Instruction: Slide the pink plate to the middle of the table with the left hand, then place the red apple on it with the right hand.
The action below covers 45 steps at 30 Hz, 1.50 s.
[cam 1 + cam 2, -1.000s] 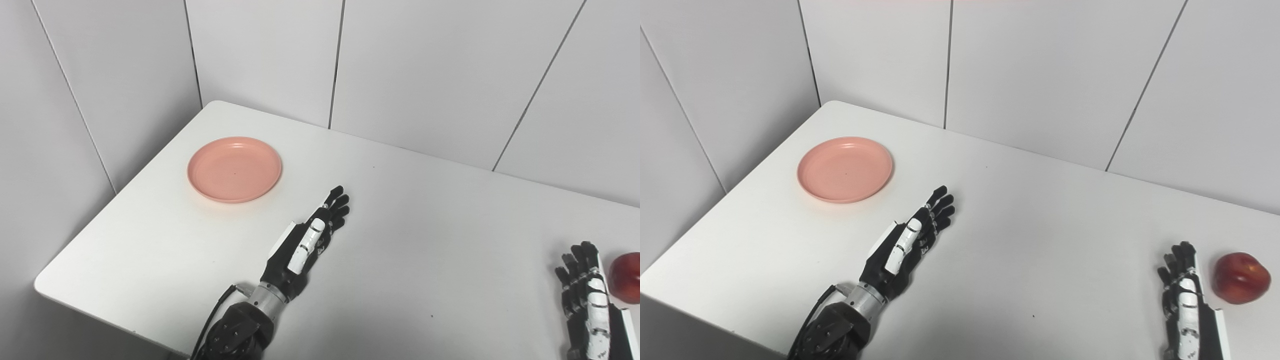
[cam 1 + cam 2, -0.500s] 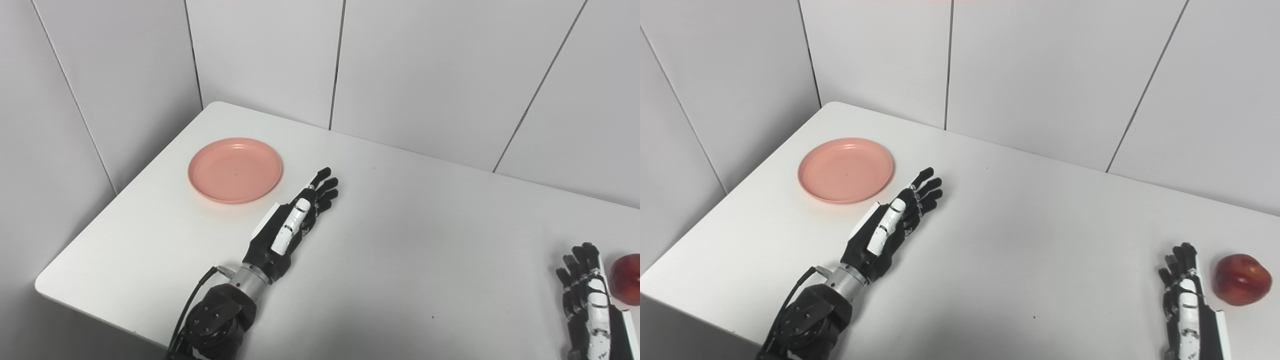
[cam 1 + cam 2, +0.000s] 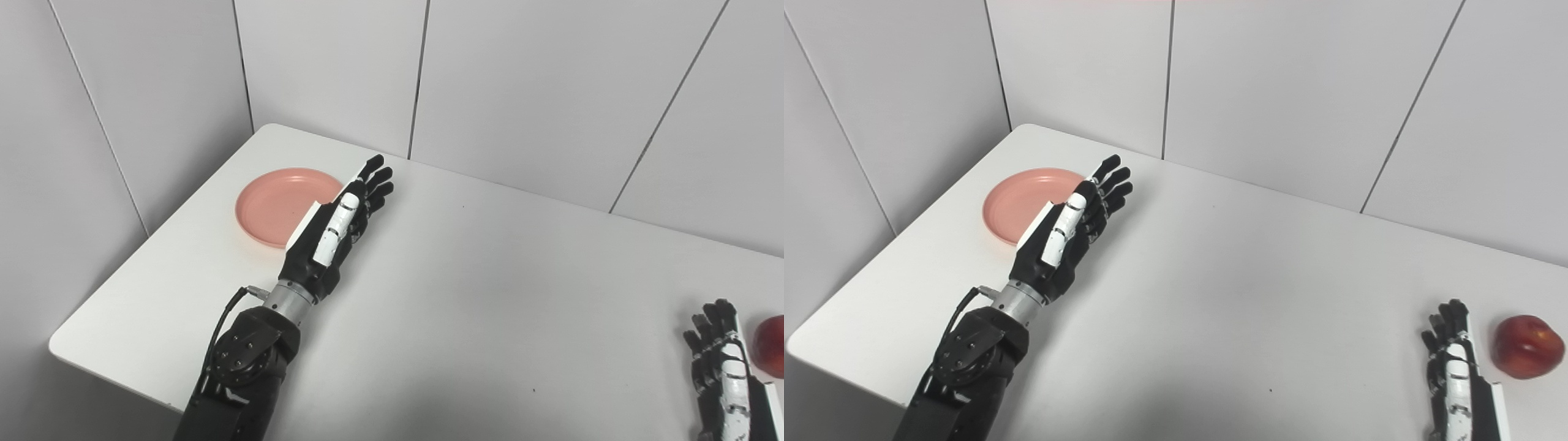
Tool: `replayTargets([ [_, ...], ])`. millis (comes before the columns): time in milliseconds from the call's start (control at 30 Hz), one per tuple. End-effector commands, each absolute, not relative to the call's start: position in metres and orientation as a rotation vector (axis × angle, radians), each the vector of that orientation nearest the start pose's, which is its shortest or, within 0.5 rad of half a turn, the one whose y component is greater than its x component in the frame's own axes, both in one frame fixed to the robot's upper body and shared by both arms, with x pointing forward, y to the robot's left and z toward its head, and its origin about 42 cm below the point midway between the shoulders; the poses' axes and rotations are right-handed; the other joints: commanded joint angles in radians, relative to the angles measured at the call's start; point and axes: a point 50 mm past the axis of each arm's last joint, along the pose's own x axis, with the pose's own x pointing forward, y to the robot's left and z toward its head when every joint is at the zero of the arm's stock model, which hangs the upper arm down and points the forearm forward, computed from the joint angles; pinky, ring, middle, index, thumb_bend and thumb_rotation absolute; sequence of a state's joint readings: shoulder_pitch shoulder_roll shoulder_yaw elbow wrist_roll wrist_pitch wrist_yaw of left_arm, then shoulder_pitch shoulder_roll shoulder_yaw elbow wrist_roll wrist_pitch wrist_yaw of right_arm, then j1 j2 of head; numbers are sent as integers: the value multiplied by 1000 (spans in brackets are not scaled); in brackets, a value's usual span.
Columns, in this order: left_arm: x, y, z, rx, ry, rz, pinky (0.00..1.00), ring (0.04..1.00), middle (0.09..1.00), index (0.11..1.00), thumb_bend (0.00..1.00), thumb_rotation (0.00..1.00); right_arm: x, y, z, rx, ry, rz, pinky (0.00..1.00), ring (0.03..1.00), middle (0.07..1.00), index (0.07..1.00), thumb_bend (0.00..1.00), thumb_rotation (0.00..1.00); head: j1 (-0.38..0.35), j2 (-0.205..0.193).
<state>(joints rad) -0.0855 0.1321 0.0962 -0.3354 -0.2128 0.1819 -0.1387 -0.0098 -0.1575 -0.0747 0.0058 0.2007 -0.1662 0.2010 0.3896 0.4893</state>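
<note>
The pink plate point(image 3: 269, 205) lies near the table's far left corner, its right part hidden behind my left hand point(image 3: 337, 226). That hand is raised above the table, open, fingers straight and pointing toward the back wall, holding nothing. The red apple point(image 3: 1527, 346) sits at the right edge of the table. My right hand point(image 3: 1454, 367) rests open on the table just left of the apple, not touching it, fingers extended.
The white table point(image 3: 490, 294) stands in a corner of grey panelled walls point(image 3: 520, 79). Its left edge and far left corner lie close to the plate. A small dark speck point(image 3: 533, 389) marks the tabletop.
My left hand has risen and travelled forward and left, now overlapping the plate's right side. The right hand and apple stay put. The camera has shifted slightly.
</note>
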Motion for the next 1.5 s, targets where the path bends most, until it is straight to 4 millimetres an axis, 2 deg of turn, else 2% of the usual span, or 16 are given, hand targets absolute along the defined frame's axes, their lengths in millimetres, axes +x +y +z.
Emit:
replayTargets([
  [0, 304, 255, 231, -43, -339, -129, 977, 950, 962, 951, 458, 1000, 274, -263, 95, 62, -119, 122, 1000, 1000, 1000, 1000, 74, 1000, 4, -2],
  [200, 315, 269, 246, -22, -361, -85, 968, 938, 948, 937, 461, 1000, 273, -262, 96, 64, -110, 121, 1000, 1000, 1000, 1000, 74, 1000, 7, -6],
  [733, 358, 339, 265, -130, -390, 8, 944, 942, 950, 934, 418, 1000, 274, -264, 97, 73, -115, 123, 1000, 1000, 1000, 1000, 48, 1000, 24, -12],
  [1100, 374, 377, 269, -160, -357, 96, 910, 920, 928, 918, 415, 1000, 273, -264, 97, 69, -109, 126, 1000, 1000, 1000, 1000, 92, 1000, 31, -15],
  [1467, 392, 413, 270, -177, -326, 169, 923, 922, 924, 919, 395, 1000, 272, -267, 98, 71, -110, 127, 1000, 1000, 1000, 1000, 69, 1000, 38, -11],
])
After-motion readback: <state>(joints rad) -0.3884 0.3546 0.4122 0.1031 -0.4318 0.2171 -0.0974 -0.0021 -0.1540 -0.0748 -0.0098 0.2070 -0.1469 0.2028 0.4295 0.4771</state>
